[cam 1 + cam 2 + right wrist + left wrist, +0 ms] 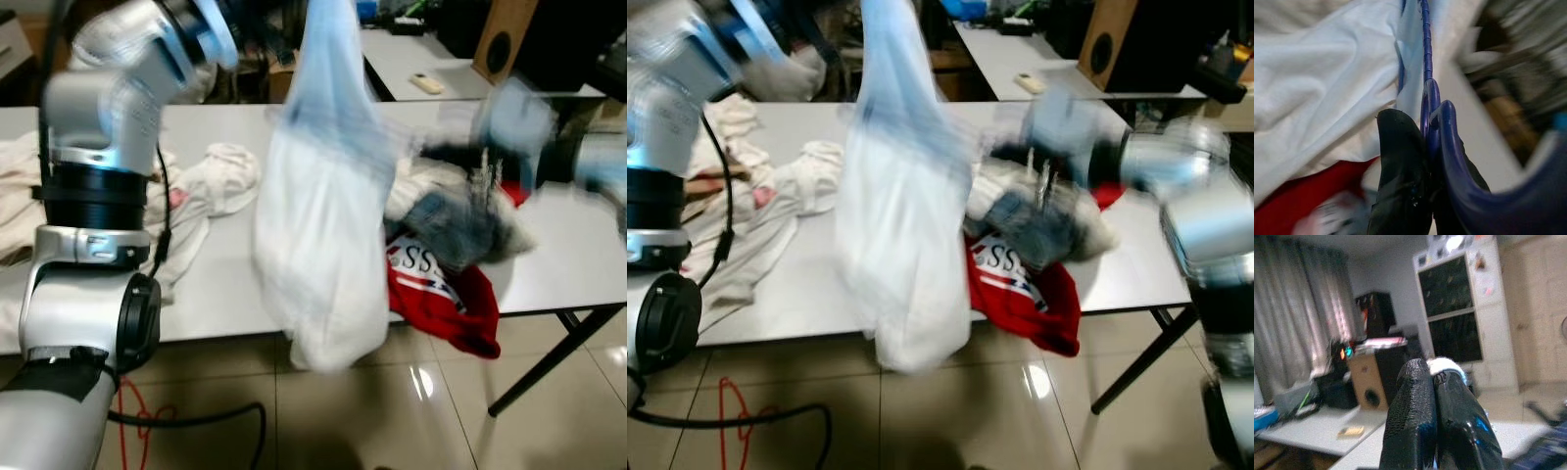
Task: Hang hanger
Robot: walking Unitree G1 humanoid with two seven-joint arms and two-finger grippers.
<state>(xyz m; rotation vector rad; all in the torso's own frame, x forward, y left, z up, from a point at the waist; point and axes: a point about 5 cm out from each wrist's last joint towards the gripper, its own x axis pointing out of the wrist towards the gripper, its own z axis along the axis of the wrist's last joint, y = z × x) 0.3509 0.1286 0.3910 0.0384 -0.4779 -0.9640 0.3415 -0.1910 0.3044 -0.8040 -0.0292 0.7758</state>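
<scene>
A pale blue and white garment (323,245) hangs upright in front of the table, its top leaving the picture. My left arm (98,147) is raised at the left. In the left wrist view my left gripper (1432,369) is shut, with a bit of white and pale blue cloth pinched at the tips. A dark blue plastic hanger (1427,58) runs into the white cloth, and my right gripper (1422,122) is shut on its hook end. In the eye views the right arm (1176,166) reaches in from the right, blurred, toward the garment's side.
The white table (216,294) carries a heap of pale clothes (211,176) at the left, a grey-blue cloth (451,220), and a red shirt (441,294) drooping over the front edge. A black table leg (549,352) slants right. Cables (132,421) lie on the tiled floor.
</scene>
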